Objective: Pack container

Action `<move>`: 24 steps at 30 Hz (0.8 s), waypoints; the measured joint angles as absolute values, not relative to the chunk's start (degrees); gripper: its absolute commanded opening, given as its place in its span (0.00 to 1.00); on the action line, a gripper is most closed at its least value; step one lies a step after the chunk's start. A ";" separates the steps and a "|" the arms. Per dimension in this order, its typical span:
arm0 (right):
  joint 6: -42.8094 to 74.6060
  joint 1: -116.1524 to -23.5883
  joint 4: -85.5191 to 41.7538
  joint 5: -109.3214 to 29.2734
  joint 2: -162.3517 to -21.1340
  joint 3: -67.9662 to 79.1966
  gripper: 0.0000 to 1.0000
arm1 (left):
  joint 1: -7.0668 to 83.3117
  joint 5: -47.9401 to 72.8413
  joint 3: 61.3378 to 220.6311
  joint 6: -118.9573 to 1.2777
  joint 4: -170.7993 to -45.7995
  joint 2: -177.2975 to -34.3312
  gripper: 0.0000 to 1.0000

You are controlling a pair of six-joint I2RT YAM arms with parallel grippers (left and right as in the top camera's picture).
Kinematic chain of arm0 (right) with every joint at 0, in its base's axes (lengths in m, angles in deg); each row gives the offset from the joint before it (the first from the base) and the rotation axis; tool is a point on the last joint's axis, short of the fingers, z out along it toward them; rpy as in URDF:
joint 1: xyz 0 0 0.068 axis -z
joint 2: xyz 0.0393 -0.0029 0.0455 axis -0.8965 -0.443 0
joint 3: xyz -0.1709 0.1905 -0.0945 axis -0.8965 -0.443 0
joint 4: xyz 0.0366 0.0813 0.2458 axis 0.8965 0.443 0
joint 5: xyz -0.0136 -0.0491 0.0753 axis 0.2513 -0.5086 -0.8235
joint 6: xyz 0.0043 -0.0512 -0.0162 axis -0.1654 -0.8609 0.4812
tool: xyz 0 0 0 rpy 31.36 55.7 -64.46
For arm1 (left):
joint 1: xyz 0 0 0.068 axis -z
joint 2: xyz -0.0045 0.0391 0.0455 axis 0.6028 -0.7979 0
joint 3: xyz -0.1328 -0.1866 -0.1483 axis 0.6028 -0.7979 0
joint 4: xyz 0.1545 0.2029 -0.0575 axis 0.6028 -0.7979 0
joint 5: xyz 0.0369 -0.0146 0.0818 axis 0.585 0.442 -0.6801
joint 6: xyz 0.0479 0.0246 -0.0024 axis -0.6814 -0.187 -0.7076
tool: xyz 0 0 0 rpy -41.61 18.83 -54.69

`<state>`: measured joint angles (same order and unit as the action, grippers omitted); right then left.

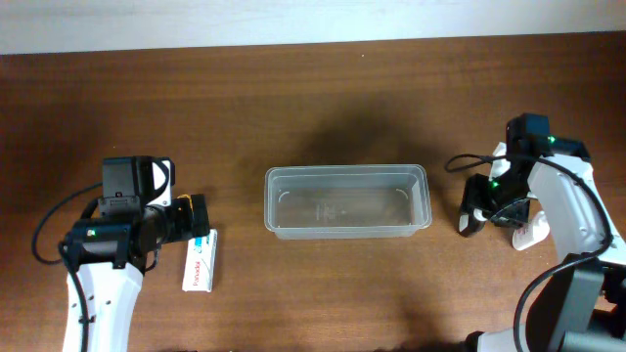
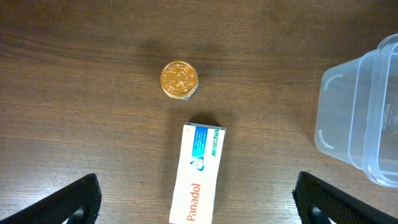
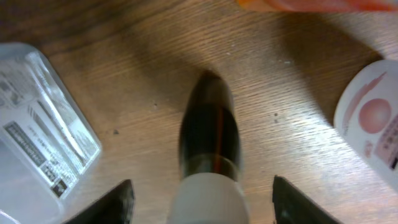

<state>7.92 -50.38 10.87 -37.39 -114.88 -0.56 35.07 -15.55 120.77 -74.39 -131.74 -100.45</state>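
We see the container [image 1: 347, 200] at the middle of the overhead frame, on the brown table [image 1: 293, 98], its long side running left to right and nothing inside it.

The left arm comes up from the lower left corner of the overhead frame and bends toward the centre. The left gripper [image 1: 196, 220] is left of the container and apart from it. In the left wrist view its fingers [image 2: 68, 202] sit in the two lower corners, spread wide and touching nothing. Between them, at the bottom centre, a white Panadol box [image 2: 199, 177] lies flat on the wood. Just above the box stands a small gold-capped jar [image 2: 179, 79], a narrow gap between the two. A rounded corner of the container fills the right edge of this view.

The right arm rises from the lower right corner of the overhead frame and folds back toward the centre. The right gripper [image 1: 471, 207] is just right of the container's short end. In the right wrist view its fingers [image 3: 106, 205] are less widely spread, both at the bottom edge. A dark bottle [image 3: 208, 140] with a pale end stands on the table between them, with wood showing on either side of it, so we see no contact. The container's corner is at the left edge, a white round pack [image 3: 373, 121] at the right edge, and a blurred orange strip [image 3: 311, 5] along the top.
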 measured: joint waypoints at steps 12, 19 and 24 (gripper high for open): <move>7.99 -50.28 11.35 -37.41 -114.88 -0.56 0.40 | 35.07 -15.55 120.77 -74.39 -131.74 -100.45 0.99; 7.99 -50.28 11.55 -37.24 -114.88 -0.56 0.36 | 35.07 -15.55 120.77 -74.39 -131.74 -100.45 0.99; 7.99 -50.28 11.55 -37.24 -114.88 -0.56 0.36 | 35.07 -15.55 120.77 -74.39 -131.74 -100.45 0.99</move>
